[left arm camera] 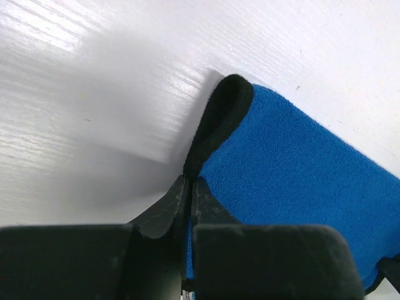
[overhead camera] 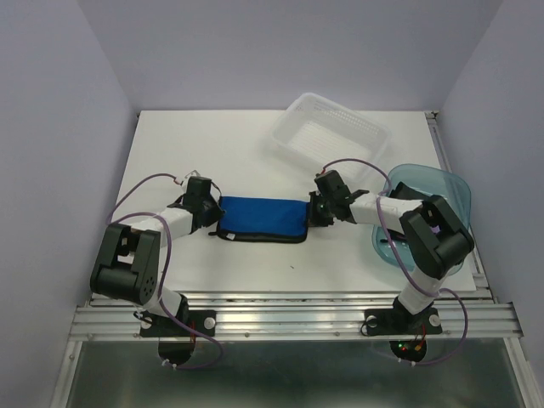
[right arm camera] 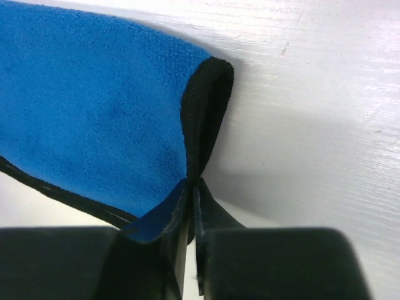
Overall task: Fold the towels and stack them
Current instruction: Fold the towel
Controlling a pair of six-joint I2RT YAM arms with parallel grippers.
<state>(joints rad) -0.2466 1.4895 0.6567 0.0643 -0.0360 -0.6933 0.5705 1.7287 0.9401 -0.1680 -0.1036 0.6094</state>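
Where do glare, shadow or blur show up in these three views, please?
Top external: even, soft light, no harsh shadows, the towel sharp. Left wrist: glare streaks on the table at upper left, a broad soft shadow left of the towel's fold, the near jaws dark and blurred. Right wrist: a soft shadow right of the fold, the jaws likewise out of focus.

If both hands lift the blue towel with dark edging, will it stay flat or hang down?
Probably floppy: the bright blue fleecy towel with dark edging curls into a loop where the left hand and the right hand pinch it. Its middle would likely sag. It looks thin, so probably light.
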